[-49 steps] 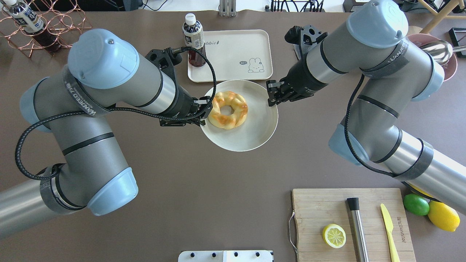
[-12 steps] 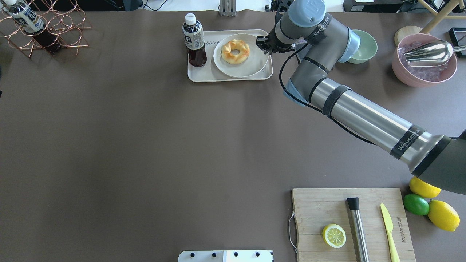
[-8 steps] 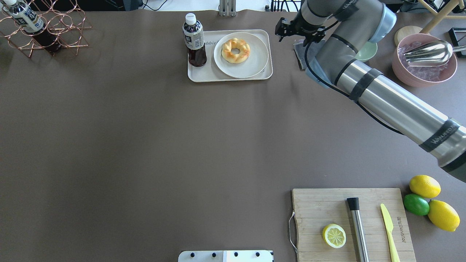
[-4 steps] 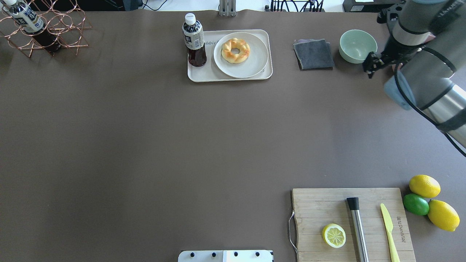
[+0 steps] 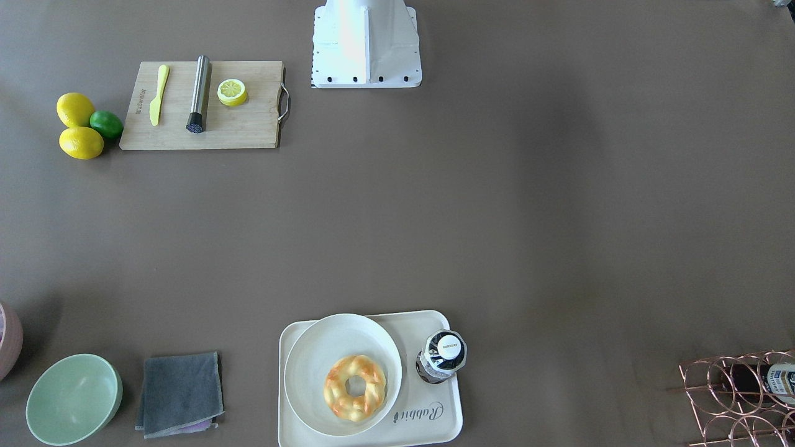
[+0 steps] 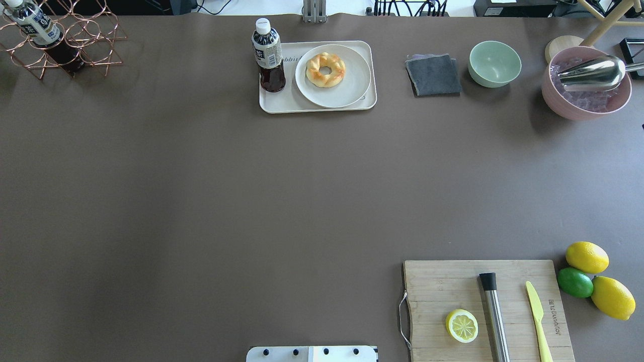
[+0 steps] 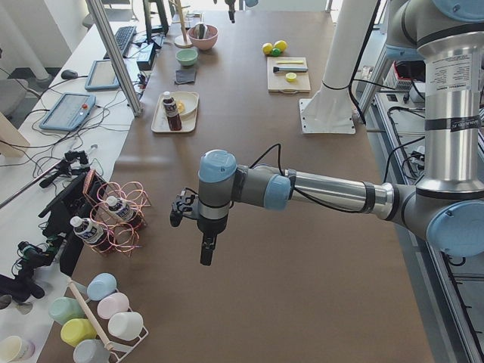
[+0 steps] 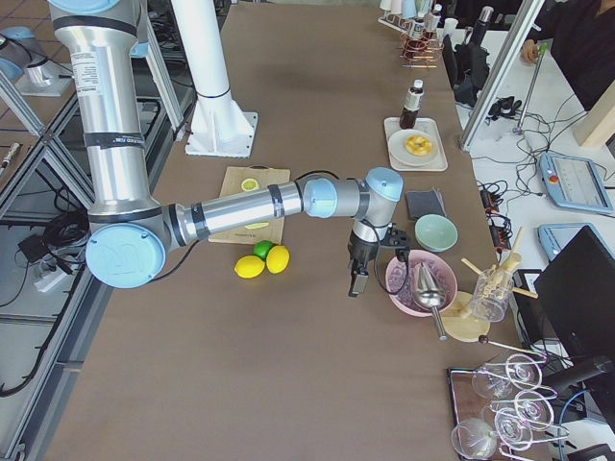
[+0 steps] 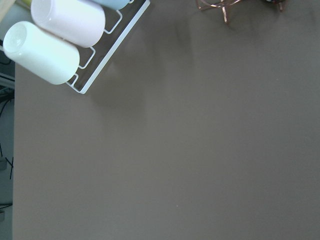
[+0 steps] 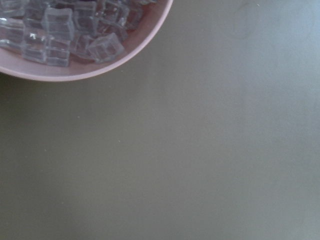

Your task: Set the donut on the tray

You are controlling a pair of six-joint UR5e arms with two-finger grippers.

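At the bench's (image 6: 201, 201) far edge, donut (image 6: 325, 70) on plate (image 6: 347, 90) on tray (image 6: 282, 102); left tool (image 7: 205, 253) and right tool (image 8: 356, 281), both empty, whether open or closed can't be told.

This is a robotics lab set up as a test cell. Two grey-and-blue industrial arms, the left arm (image 7: 318, 190) and the right arm (image 8: 240, 205), reach over a long table (image 6: 251, 201) covered in brown sheet, beside a white pedestal (image 7: 336, 68). Aluminium posts (image 7: 113, 57) stand along one side. A side bench (image 7: 30, 174) carries teach pendants (image 7: 69, 112), a keyboard (image 7: 123, 36) and loose cables. Staged props sit on the table: a donut (image 6: 325, 70) on a tray (image 6: 282, 103), a cutting board (image 6: 437, 286) and a bowl of ice cubes (image 6: 573, 111).
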